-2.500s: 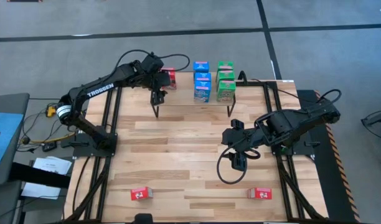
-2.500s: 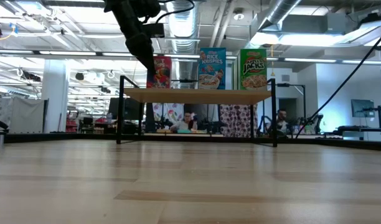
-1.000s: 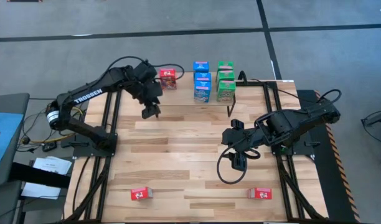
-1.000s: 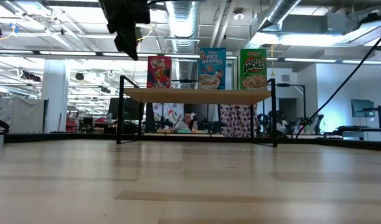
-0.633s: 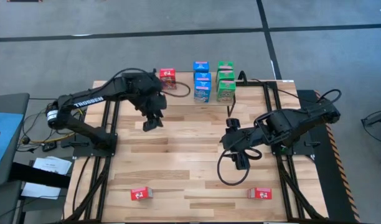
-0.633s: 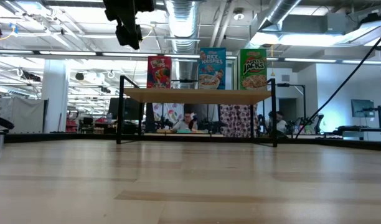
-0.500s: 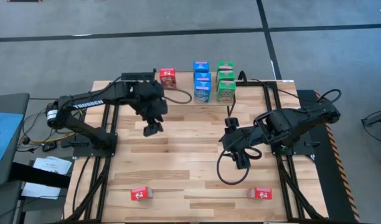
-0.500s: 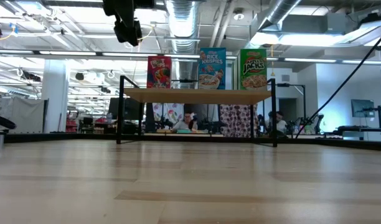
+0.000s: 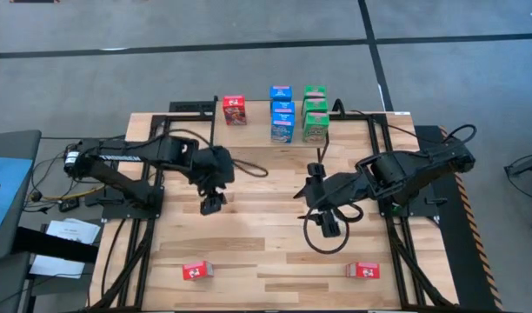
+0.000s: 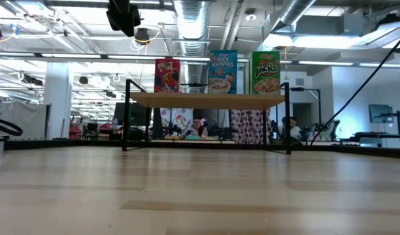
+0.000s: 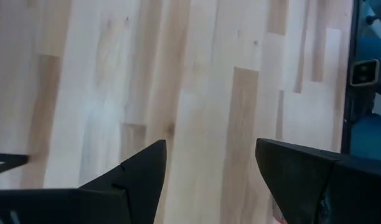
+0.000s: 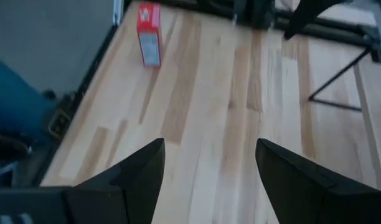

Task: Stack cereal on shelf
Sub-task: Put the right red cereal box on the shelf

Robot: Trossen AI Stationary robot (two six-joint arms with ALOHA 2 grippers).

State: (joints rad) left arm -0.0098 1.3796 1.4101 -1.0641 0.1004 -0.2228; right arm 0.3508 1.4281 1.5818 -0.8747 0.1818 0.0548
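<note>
The shelf (image 9: 256, 132) (image 10: 206, 100) stands at the table's far edge. On its top stand one red cereal box (image 9: 235, 109) (image 10: 166, 75), a row of three blue ones (image 9: 282, 114) (image 10: 222, 72) and a row of three green ones (image 9: 315, 112) (image 10: 266, 72), all upright. Two more red boxes (image 9: 196, 271) (image 9: 362, 270) lie on the table near its front edge. My left gripper (image 9: 212, 205) (image 11: 209, 149) hangs open over bare table, left of the middle. My right gripper (image 9: 329, 224) (image 12: 209, 146) hangs open right of the middle. Nothing is between either pair of fingers.
The slatted wooden tabletop (image 9: 266, 235) lies bare between the shelf and the two red boxes at the front. A loose black cable loop (image 9: 318, 239) hangs under my right arm. The right wrist view shows a red box (image 12: 149, 34) by the table's edge.
My left gripper has swung away from the shelf's left end and the red box there, toward the table's near edge, and now hangs over the table left of the middle, still open and empty. My right gripper has stayed in place, but its wrist has rolled.
</note>
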